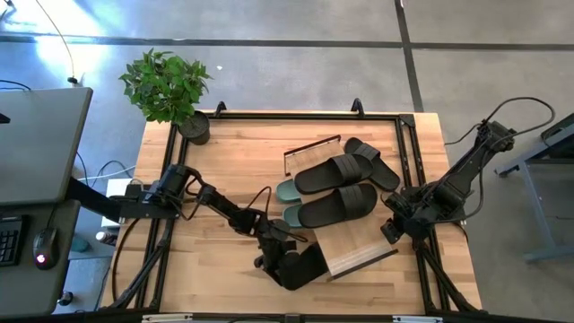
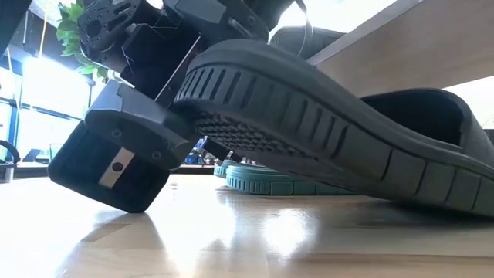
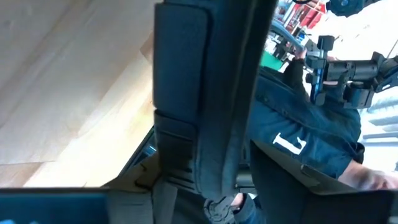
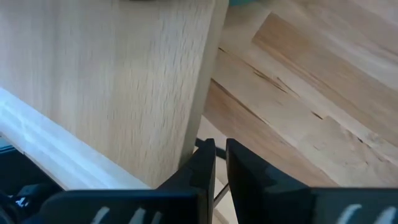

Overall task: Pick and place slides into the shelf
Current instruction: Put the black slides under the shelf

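High view: a black slide (image 1: 300, 266) is clamped by the left gripper (image 1: 272, 247) beside the shelf (image 1: 357, 244); lifting clear of the plank edge is advised.

Low view: its toe rests on the table (image 2: 231, 247).

Right wrist view: the right gripper (image 4: 219, 163) is nearly closed, empty, beside the shelf.

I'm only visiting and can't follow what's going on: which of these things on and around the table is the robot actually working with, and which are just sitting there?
In use:
- black slide, held by the left gripper
- black slides and green slides by the shelf
- shelf
- right gripper, at the shelf's end

Just there:
- potted plant
- computer mouse
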You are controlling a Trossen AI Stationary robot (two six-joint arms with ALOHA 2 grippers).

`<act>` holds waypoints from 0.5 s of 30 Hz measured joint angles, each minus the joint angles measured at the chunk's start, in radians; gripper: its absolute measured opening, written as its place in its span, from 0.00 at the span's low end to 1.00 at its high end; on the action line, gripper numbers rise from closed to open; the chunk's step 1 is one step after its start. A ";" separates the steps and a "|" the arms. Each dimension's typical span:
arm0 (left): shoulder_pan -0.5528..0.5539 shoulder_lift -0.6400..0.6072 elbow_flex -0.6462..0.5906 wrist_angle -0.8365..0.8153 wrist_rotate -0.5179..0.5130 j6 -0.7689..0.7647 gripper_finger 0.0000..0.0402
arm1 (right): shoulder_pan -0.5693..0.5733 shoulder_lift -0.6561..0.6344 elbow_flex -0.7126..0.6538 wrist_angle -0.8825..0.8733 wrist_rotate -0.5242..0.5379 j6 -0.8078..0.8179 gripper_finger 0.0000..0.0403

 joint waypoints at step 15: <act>0.000 -0.007 0.002 -0.051 -0.028 -0.024 0.51 | 0.000 0.000 0.000 0.000 0.018 -0.040 0.08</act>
